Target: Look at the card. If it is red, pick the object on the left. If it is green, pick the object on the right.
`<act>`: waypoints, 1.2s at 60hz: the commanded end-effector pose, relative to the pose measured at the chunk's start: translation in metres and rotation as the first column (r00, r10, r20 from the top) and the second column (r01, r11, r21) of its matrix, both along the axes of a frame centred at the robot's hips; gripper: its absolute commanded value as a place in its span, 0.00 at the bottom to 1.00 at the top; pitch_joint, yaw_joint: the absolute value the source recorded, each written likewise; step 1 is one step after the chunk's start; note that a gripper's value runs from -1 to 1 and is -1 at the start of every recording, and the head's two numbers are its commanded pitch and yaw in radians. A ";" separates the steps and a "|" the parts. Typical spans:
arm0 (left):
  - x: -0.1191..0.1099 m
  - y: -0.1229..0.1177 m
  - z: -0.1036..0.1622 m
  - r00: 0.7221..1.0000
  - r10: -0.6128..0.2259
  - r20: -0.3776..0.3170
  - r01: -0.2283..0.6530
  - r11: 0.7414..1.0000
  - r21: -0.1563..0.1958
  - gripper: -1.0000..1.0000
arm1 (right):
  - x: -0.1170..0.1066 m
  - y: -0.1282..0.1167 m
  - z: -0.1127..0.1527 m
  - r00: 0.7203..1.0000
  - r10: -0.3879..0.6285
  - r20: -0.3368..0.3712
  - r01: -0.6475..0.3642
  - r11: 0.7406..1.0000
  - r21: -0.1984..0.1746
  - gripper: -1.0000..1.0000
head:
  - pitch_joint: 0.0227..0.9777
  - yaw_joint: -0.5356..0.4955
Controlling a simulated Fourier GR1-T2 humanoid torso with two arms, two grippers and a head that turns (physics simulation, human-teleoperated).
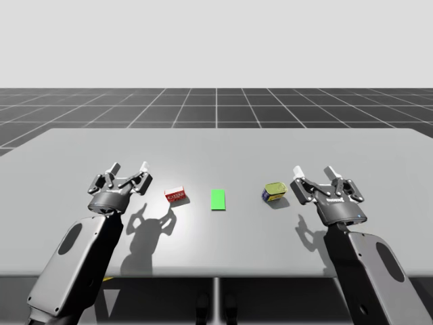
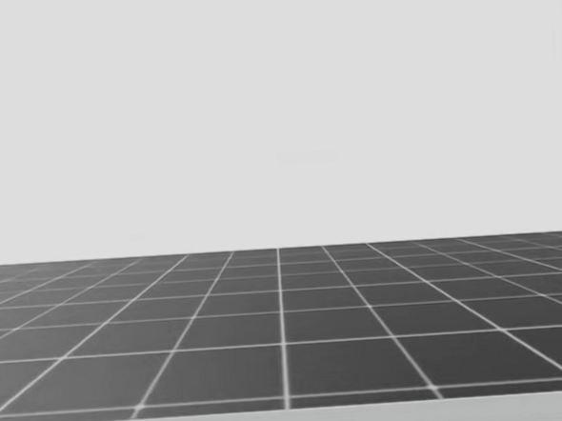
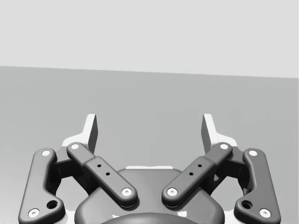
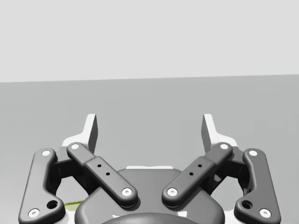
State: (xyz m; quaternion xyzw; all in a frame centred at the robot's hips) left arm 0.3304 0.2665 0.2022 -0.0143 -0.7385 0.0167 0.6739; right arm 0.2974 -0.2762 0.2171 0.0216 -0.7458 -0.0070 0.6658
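A green card [image 1: 218, 199] lies flat at the middle of the grey table [image 1: 216, 149]. Left of it sits a small red box [image 1: 174, 196]; right of it sits a short yellow-and-blue can [image 1: 273, 192]. My left gripper [image 1: 130, 167] hovers open just left of the red box, with nothing between its fingers. My right gripper [image 1: 313, 172] hovers open just right of the can, also holding nothing. In the left wrist view my left gripper [image 3: 149, 126] stands open over bare table. In the right wrist view my right gripper [image 4: 149, 126] stands open too.
The table stretches wide behind and in front of the three objects. Beyond its far edge lies a dark gridded floor [image 2: 288, 325].
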 end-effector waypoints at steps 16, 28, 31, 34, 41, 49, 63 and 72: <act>0.000 0.000 0.000 1.000 0.002 0.000 -0.002 1.000 0.004 0.00 | 0.001 0.001 -0.002 1.000 -0.010 0.001 0.010 1.000 -0.019 0.00 | 0.08 0.50; -0.001 0.000 0.000 1.000 0.000 -0.001 0.000 1.000 0.004 0.00 | 0.002 0.001 -0.003 1.000 -0.022 0.010 0.023 0.999 -0.031 0.00 | 0.26 0.50; -0.001 0.000 -0.001 1.000 0.001 -0.001 -0.001 1.000 0.006 0.00 | 0.003 0.001 -0.004 1.000 -0.025 0.012 0.025 0.999 -0.036 0.00 | 0.31 0.50; 0.000 0.000 -0.001 1.000 0.000 -0.002 0.000 1.000 0.007 0.00 | 0.003 0.000 -0.004 1.000 -0.024 0.012 0.024 0.999 -0.037 0.00 | 0.36 0.50; 0.000 0.000 -0.001 1.000 -0.002 -0.002 0.002 1.000 0.012 0.00 | 0.003 0.000 -0.003 1.000 -0.027 0.015 0.027 0.999 -0.044 0.00 | 0.50 0.51; 0.000 -0.001 -0.002 1.000 -0.004 -0.003 0.004 1.000 0.015 0.00 | 0.004 0.000 -0.003 0.999 -0.028 0.016 0.029 0.998 -0.050 0.00 | 0.61 0.50; 0.002 0.000 -0.002 1.000 -0.008 -0.003 0.008 1.000 0.017 0.00 | 0.003 0.000 -0.002 0.999 -0.030 0.018 0.031 0.998 -0.054 0.00 | 0.78 0.50; 0.003 -0.001 -0.002 1.000 -0.010 -0.004 0.010 1.000 0.020 0.00 | 0.003 0.000 -0.002 0.999 -0.032 0.018 0.033 0.998 -0.054 0.00 | 0.85 0.51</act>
